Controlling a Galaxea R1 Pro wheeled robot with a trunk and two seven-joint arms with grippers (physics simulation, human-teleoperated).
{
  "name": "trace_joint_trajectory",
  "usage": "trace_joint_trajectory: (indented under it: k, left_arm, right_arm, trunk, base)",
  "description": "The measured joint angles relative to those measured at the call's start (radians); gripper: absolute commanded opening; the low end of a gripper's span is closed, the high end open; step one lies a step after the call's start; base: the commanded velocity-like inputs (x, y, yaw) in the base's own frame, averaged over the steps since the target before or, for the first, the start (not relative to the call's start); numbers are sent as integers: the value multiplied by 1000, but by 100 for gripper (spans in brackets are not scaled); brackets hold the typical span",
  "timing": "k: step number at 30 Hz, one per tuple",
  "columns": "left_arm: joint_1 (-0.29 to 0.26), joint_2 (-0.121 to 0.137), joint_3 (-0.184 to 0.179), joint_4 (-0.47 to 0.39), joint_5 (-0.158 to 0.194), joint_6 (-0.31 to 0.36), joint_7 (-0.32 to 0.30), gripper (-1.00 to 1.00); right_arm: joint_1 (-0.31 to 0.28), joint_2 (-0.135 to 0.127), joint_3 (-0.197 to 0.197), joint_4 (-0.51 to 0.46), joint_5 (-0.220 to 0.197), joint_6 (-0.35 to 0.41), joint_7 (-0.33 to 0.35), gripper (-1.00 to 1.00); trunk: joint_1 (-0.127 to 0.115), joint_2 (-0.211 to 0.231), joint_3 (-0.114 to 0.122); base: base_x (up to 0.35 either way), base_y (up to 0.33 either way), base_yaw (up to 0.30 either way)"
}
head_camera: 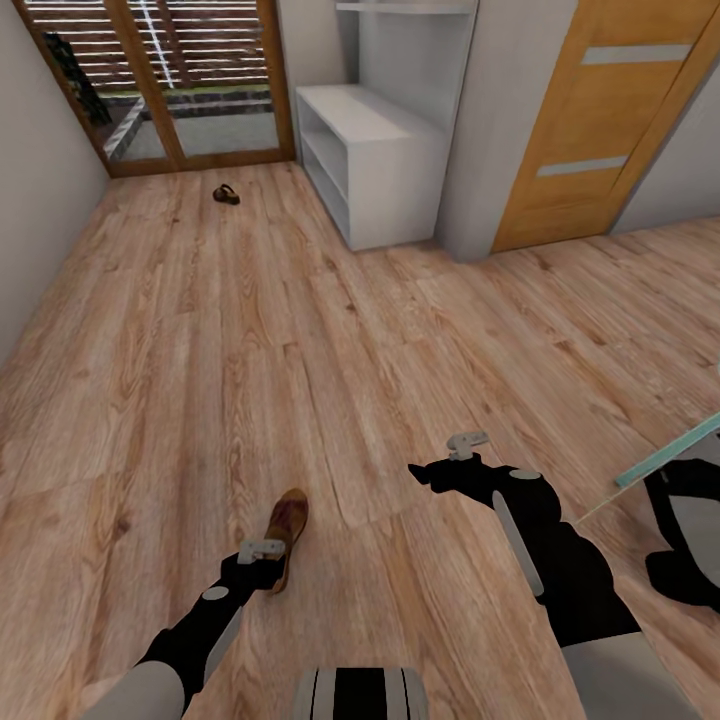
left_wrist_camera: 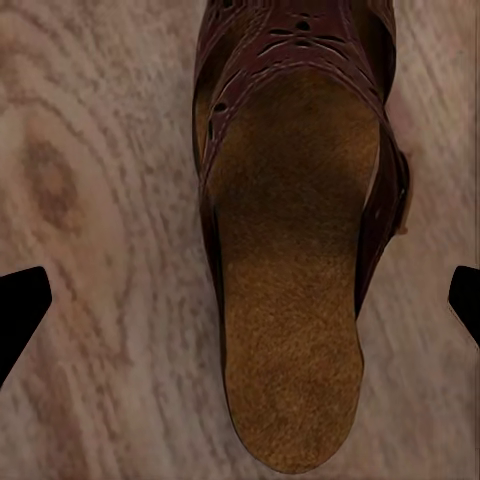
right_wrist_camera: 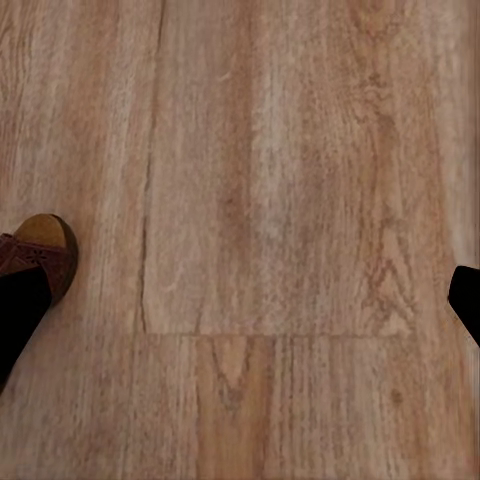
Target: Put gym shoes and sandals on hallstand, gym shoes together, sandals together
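Note:
A brown sandal [head_camera: 287, 530] lies on the wood plank corridor floor [head_camera: 330, 350] just ahead of me. My left gripper [head_camera: 262, 568] hovers over its near end, open, with the tan footbed of the sandal [left_wrist_camera: 290, 300] between the two black fingertips [left_wrist_camera: 20, 305]. The second sandal [head_camera: 226, 194] lies far off by the glass door. The pale grey hallstand [head_camera: 370, 160] stands against the far wall. My right gripper [head_camera: 445, 470] is open above bare floor; the toe of the near sandal [right_wrist_camera: 45, 250] shows at its view's edge. The gym shoes are out of view.
A glass door with a wooden frame [head_camera: 190, 80] closes the corridor's far end. An orange-brown door [head_camera: 600, 120] is at the right, past a grey wall corner [head_camera: 500, 130]. A teal-edged panel [head_camera: 670, 450] juts in at my right.

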Motion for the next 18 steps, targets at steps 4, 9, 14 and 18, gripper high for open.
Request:
trace_joint_trajectory:
  k: [4, 9, 14, 18]
  left_arm:
    - [3, 1, -1, 0, 0, -1, 1, 100]
    - [4, 1, -2, 0, 0, -2, 1, 100]
    - [4, 1, -2, 0, 0, -3, 2, 100]
    - [4, 2, -2, 0, 0, -4, 2, 100]
  right_arm:
    - [0, 0, 1, 1, 0, 0, 1, 100]
    - [0, 0, 1, 1, 0, 0, 0, 100]
    - [0, 0, 1, 0, 0, 0, 1, 100]
    - [0, 0, 1, -1, 0, 0, 1, 100]
  trunk:
    - [0, 0, 0]
    - [0, 0, 0]
    - [0, 0, 0]
    - [0, 0, 0]
  base:
    - [10, -7, 0]
    - [5, -2, 0]
    - [115, 0, 0]
    - [138, 0, 0]
